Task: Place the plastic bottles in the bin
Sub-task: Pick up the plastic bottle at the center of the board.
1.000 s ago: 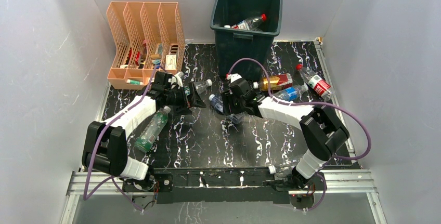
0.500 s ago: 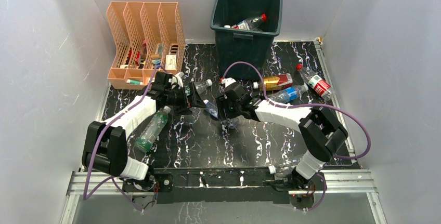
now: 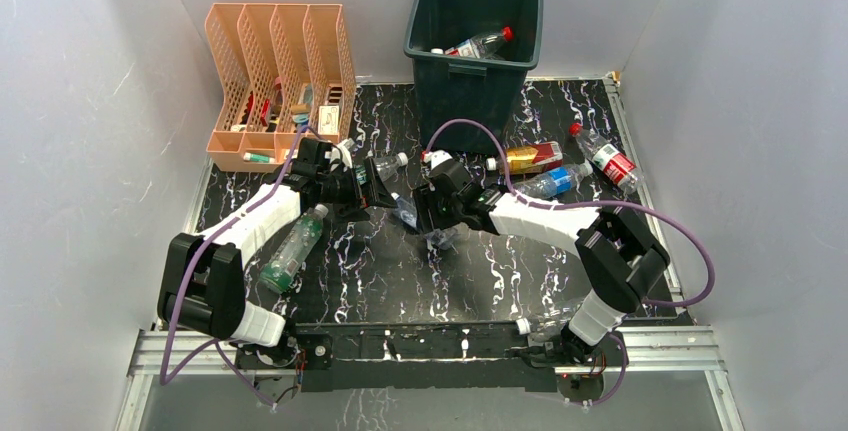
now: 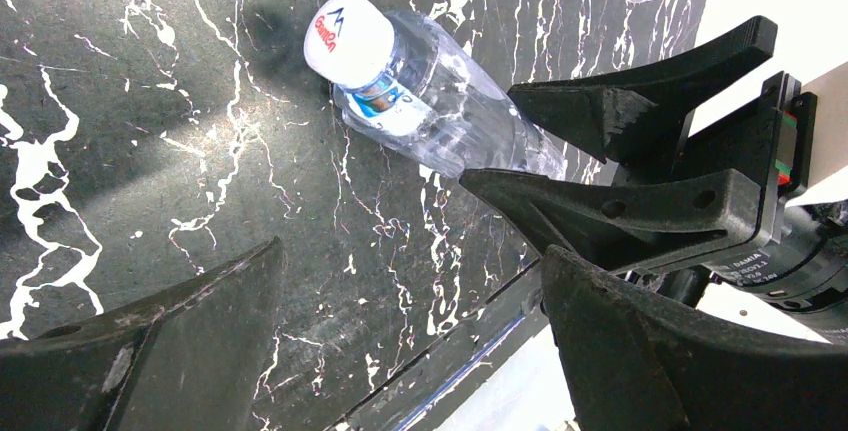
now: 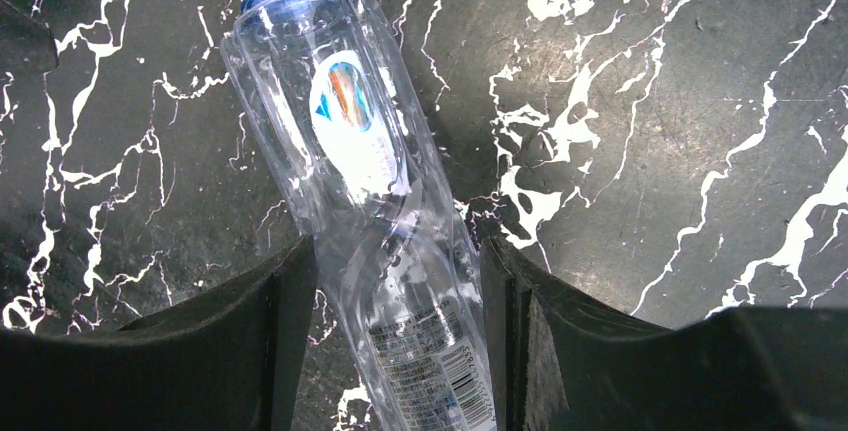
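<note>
My right gripper is shut on a clear bottle with a white cap, low over the black marbled table. In the right wrist view the bottle runs between my fingers, which press its sides. My left gripper is open and empty just left of it. In the left wrist view my left gripper frames bare table, with the same bottle ahead. The dark green bin stands at the back centre and holds a red-capped bottle.
Loose bottles lie on the table: green, small clear, orange with a red label, blue-labelled, red-labelled, and one by the right base. A peach file organizer stands back left.
My right gripper has moved left and slightly nearer with the clear bottle, closing in on the left gripper. The left arm has not moved.
</note>
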